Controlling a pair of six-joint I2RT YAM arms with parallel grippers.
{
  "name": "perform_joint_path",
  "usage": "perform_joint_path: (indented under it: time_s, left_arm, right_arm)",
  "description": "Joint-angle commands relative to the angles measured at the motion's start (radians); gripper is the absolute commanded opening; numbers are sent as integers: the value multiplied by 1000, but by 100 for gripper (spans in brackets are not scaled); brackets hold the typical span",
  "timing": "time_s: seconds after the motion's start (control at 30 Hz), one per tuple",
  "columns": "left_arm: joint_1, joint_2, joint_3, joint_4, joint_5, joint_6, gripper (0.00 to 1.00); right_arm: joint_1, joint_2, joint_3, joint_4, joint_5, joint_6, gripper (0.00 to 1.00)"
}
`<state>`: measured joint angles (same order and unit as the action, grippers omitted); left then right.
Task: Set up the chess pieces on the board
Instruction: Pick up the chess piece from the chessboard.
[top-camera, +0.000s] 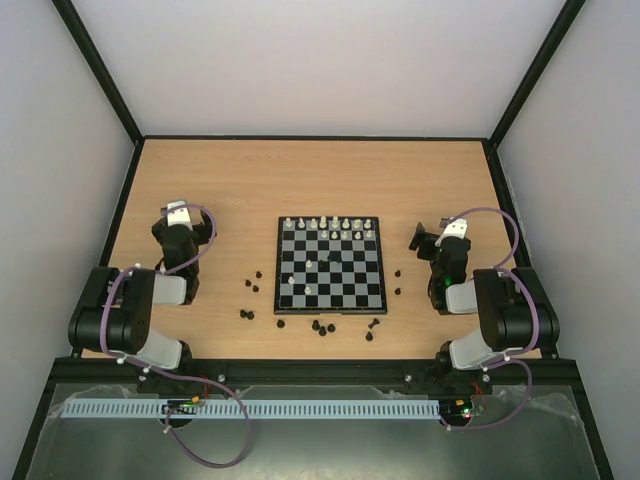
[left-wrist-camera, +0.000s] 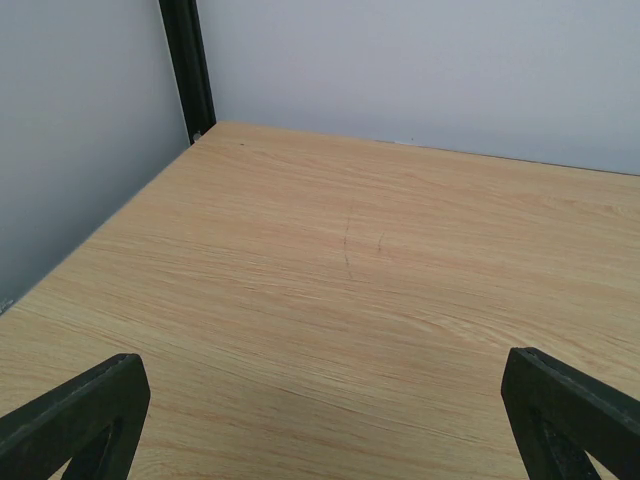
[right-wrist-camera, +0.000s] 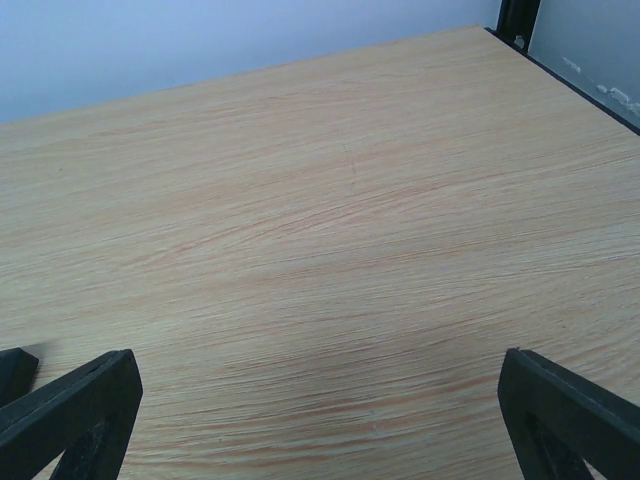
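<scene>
Left gripper (left-wrist-camera: 320, 415): matte black wedge-shaped fingers (left-wrist-camera: 85, 410) spread wide, nothing between them. It points toward the far left corner over the bare, pale, wood-grain laminate table (left-wrist-camera: 350, 280); its camera shows no pieces.

Right of it, a few tiny black figurines (top-camera: 251, 285) lie loose on the wood between this arm and the board, the left arm being the nearer one. Whether they are upright or toppled is too small to tell.

Centre: small square chessboard (top-camera: 330, 264) of black and light-grey checks with a thin black border, lying flat and square to the table edges. Tiny silvery-white figurines (top-camera: 330, 224) line its two far rows, with a few strays further in. More black ones sit in a loose row just off the near edge.

Two black ones stand just beside the right edge, close to the right arm.

Right gripper (right-wrist-camera: 318, 410): same black fingers (right-wrist-camera: 560, 405), also fully apart and empty, aimed at the far right of the table.

Judgement: each arm must swing inward toward the board, since the pieces lie off to the inner side of its fingers, not ahead.
</scene>
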<state>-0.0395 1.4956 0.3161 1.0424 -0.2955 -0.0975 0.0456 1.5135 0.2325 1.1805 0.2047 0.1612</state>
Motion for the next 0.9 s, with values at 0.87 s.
perform_joint_path:
  time_s: [0.87]
  left_arm:
    - [-67, -360, 258, -672, -95, -227, 100]
  right_arm:
    - [88, -290, 196, -438, -12, 9, 99]
